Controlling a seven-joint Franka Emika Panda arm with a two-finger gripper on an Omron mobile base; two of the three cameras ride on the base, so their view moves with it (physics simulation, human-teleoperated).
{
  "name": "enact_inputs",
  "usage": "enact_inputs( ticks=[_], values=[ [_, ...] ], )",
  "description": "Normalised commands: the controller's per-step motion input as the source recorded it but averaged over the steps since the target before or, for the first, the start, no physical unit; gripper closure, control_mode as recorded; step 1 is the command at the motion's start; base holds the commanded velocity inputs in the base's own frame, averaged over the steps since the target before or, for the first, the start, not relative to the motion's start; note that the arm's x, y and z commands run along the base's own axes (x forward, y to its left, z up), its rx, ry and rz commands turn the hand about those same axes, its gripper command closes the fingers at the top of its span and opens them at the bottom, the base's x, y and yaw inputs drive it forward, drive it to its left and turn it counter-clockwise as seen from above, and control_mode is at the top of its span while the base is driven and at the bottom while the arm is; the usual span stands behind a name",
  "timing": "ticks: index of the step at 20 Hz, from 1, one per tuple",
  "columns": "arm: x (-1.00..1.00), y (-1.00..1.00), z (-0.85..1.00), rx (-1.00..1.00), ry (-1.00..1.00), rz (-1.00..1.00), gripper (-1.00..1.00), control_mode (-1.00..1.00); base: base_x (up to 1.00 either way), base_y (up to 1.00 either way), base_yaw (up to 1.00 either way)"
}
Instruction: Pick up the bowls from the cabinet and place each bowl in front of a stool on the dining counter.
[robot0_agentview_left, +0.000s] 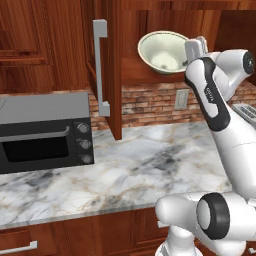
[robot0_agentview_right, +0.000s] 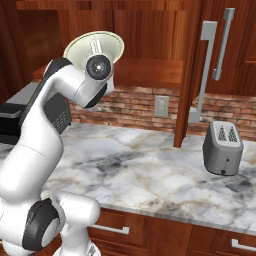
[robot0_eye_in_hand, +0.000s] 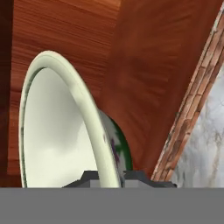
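While its rim sits pinched between the two finger tips, the pale-green bowl (robot0_agentview_left: 162, 51) hangs tilted at the open cabinet (robot0_agentview_left: 150, 40) mouth; the gripper (robot0_eye_in_hand: 110, 177) is clamped on that rim; the door (robot0_agentview_left: 114, 70) edge stands just left, brick wall (robot0_agentview_left: 150, 102) below, marble counter (robot0_agentview_left: 130, 165) wide underneath.

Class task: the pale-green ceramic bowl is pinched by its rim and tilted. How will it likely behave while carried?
The pale-green ceramic bowl probably stays stiff. Its glossy rim, clamped edge-on by the gripper, may slip or pivot. Held by one edge, this wide bowl could swing, and it would likely chip against the reddish-brown wooden cabinet.
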Motion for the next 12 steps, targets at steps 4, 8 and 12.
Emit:
enact_inputs(
  ticks=[4, 8, 12],
  values=[
    [-0.72, -0.04, 0.20, 0.01, 0.03, -0.03, 1.00, -1.00, 0.00, 0.00, 0.00],
    [-0.73, -0.02, 0.25, 0.00, 0.12, -0.01, 1.00, -1.00, 0.00, 0.00, 0.00],
    [-0.75, -0.02, 0.18, 0.00, 0.20, 0.00, 1.00, -1.00, 0.00, 0.00, 0.00]
  ],
)
